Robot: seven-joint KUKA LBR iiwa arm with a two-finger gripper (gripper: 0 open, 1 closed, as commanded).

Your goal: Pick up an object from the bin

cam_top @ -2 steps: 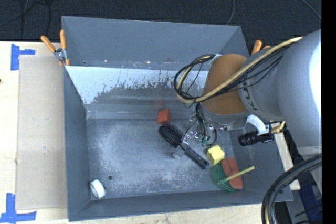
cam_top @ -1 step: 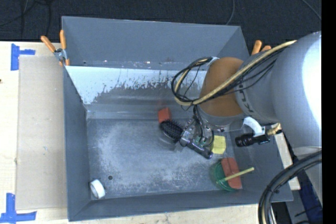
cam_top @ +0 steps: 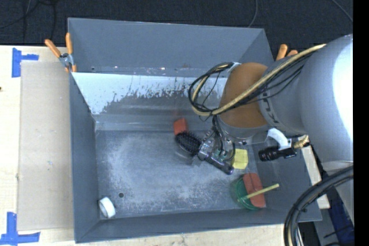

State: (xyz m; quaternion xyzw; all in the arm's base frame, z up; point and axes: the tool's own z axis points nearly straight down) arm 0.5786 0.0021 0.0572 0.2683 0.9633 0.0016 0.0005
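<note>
My gripper is low in the right middle of the bin, under the arm's orange cover. A black brush lies right against its left side. A small orange-red block rests just beyond the brush, near the back wall. A yellow block lies close on the gripper's right. I see nothing held in the gripper.
At the front right, a green round thing lies with a red block and a yellow stick on it. A white cap sits in the front left corner.
</note>
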